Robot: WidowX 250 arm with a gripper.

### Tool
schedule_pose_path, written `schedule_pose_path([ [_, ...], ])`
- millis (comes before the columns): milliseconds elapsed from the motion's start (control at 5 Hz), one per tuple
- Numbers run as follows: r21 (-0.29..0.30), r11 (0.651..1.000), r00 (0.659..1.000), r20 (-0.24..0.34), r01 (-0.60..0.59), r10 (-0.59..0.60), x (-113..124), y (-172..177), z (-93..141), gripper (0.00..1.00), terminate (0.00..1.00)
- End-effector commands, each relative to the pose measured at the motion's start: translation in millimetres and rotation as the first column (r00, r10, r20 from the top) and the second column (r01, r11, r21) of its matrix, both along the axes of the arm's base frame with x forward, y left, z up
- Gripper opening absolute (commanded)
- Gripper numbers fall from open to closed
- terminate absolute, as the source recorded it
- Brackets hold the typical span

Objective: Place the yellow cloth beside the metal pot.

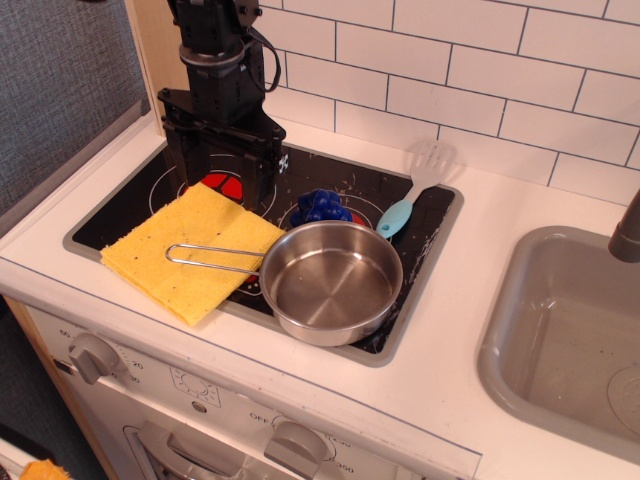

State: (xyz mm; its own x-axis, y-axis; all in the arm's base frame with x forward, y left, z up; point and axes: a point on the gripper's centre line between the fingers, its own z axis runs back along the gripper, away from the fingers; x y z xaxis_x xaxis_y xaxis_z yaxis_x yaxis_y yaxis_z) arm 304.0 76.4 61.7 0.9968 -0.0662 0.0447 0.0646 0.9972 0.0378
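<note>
The yellow cloth lies flat on the front left of the black stovetop, its front corner over the stove's rim. The metal pot stands right beside it on the stovetop, empty; its wire loop handle rests across the cloth. My gripper hangs above the cloth's far edge, raised clear of it. Its two black fingers are spread apart with nothing between them.
A blue knobbly object sits behind the pot. A light-blue-handled white spatula lies at the stovetop's back right. A grey sink basin is at the right. White tiled wall behind; stove knobs below the front edge.
</note>
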Motion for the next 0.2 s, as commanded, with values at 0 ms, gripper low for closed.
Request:
schedule_pose_path([
  [0, 0.01, 1.0, 0.999, 0.046, -0.013, 0.012, 4.7, 2.2, 13.2, 1.0, 1.0],
])
